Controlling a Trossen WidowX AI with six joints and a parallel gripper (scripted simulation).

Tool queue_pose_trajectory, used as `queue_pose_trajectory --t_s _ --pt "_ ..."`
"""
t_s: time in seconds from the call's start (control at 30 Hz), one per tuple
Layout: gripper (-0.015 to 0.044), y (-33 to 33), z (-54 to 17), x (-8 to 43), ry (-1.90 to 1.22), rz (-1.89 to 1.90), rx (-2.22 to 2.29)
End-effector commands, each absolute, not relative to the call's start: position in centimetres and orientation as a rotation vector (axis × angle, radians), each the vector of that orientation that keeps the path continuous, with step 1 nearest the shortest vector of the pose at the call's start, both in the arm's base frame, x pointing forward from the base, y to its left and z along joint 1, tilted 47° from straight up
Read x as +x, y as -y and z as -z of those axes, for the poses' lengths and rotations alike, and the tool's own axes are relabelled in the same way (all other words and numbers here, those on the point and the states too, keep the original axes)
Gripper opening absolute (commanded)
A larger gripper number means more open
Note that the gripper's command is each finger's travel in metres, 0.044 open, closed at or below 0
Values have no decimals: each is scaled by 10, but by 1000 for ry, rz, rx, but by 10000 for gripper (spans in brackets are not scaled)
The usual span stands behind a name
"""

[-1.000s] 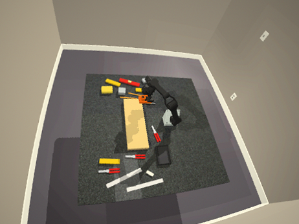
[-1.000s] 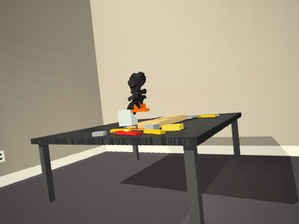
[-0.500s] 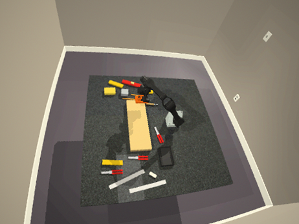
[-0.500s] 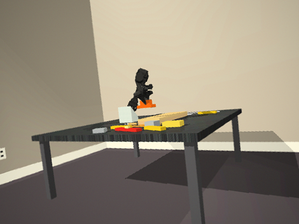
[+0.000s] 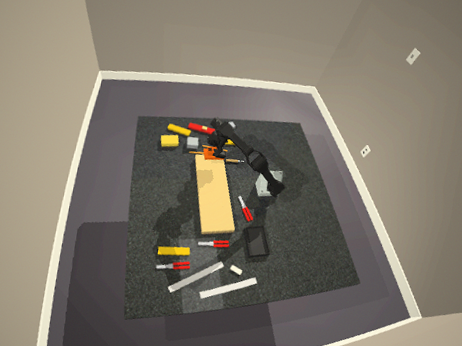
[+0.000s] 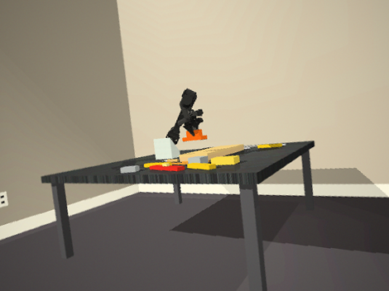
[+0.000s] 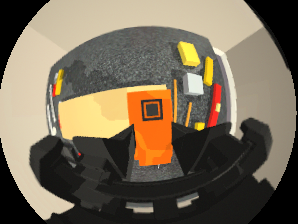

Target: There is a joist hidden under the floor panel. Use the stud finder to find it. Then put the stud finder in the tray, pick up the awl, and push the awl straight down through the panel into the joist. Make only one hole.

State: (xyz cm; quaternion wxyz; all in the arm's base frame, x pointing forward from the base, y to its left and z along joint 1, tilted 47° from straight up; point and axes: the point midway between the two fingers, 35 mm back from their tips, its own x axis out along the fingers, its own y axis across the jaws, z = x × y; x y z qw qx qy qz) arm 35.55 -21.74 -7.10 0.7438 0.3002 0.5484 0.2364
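In the top view, a yellow block is seen at the upper left, near a grey block and a red bar. Lower down, a yellow bar is set near a red-handled tool. The orange stud finder is gripped between the fingers of the claw and held raised off the table, by the panel's upper end. The wooden panel is laid flat at the middle. What looks like the awl is left lying just beyond that end. Farther right, another red-handled tool is seen beside the panel, and below it the dark tray, with no stud finder in it.
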Motion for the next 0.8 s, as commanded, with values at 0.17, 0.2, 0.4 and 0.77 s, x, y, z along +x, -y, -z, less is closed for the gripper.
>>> queue_pose_trajectory --t_s 0.17,0.2,0.4,0.77 --pt "0 209 79 358 -1197 -517 665" --pt "0 208 80 358 -1197 -517 665" --pt "0 202 86 358 -1197 -517 666" --pt "0 191 97 359 -1197 -518 666"
